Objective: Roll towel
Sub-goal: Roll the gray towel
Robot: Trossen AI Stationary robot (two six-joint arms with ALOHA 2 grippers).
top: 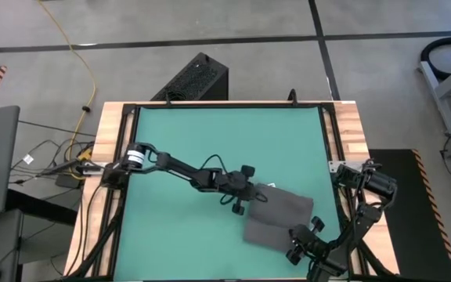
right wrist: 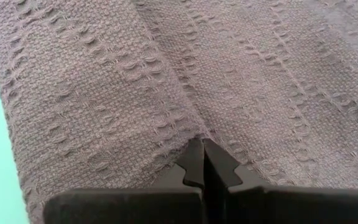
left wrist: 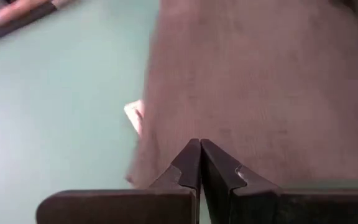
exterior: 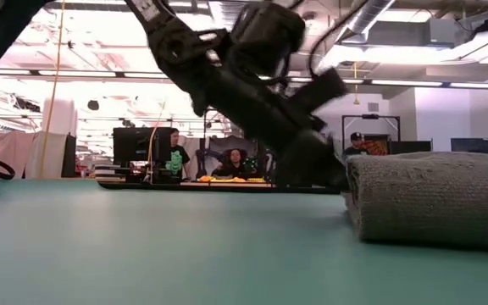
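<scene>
The dark grey towel (top: 279, 215) lies folded on the green mat (top: 210, 157), toward the table's near right corner. In the low view it shows as a thick bundle (exterior: 435, 199) resting on the mat. Its white tag (left wrist: 133, 116) sticks out at the edge by the left gripper. My left gripper (top: 241, 205) is shut at the towel's left far edge. My right gripper (top: 297, 241) is shut at the towel's near edge. My left gripper has its shut fingertips on the towel's top layer (left wrist: 199, 134), a little in from the edge with the tag. It slants down from the table's left. How much cloth is between the tips does not show. My right gripper pinches a small pucker of the towel's top layer (right wrist: 201, 132) between its fingertips. Creases in the weave run together at the tips. It comes from the table's near right side, and the towel lies flat beyond it.
Bare green mat (top: 210, 141) spreads to the left and far side of the towel. The wooden table frame (top: 349, 133) borders the mat. A black box (top: 196, 78) and cables lie on the floor beyond the far edge. People sit in the room behind (exterior: 237, 161).
</scene>
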